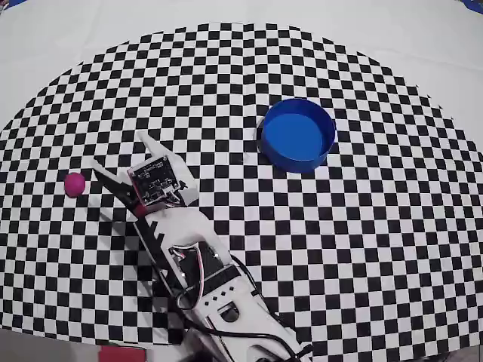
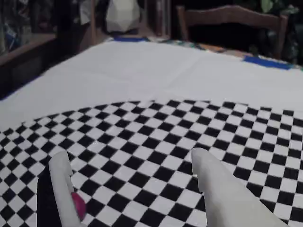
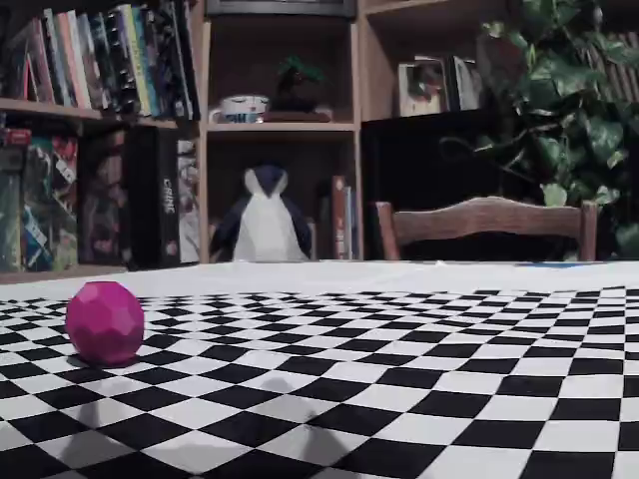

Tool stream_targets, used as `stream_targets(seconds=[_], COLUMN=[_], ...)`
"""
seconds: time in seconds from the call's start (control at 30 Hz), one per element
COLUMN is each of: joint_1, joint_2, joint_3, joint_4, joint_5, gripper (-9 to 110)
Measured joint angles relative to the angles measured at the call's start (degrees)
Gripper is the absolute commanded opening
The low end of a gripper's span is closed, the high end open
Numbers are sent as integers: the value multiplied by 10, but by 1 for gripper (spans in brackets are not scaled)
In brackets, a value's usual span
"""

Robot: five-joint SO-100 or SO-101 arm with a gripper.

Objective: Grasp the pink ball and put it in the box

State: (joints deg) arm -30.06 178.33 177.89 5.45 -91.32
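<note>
Currently approaching: my claw (image 1: pixel 118 155) stands wide and empty; the small matte magenta-pink ball (image 1: pixel 75 184) rests on the checkered surface (image 1: pixel 362 249) at its nine o'clock. Next: swing left, descend, close.

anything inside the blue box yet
No. In the overhead view the box shows only its bare blue floor; no part of the inside is covered. The pink ball lies on the checkered mat far to the left, just beyond the open pincer.
</note>
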Motion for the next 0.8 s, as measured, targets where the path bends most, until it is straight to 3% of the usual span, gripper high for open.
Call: stream_targets(seconds=[0.8], joint_1=[-104], joint_2=[-5], joint_3=[0], joint_4=[6], joint_5=[-1], gripper=[30])
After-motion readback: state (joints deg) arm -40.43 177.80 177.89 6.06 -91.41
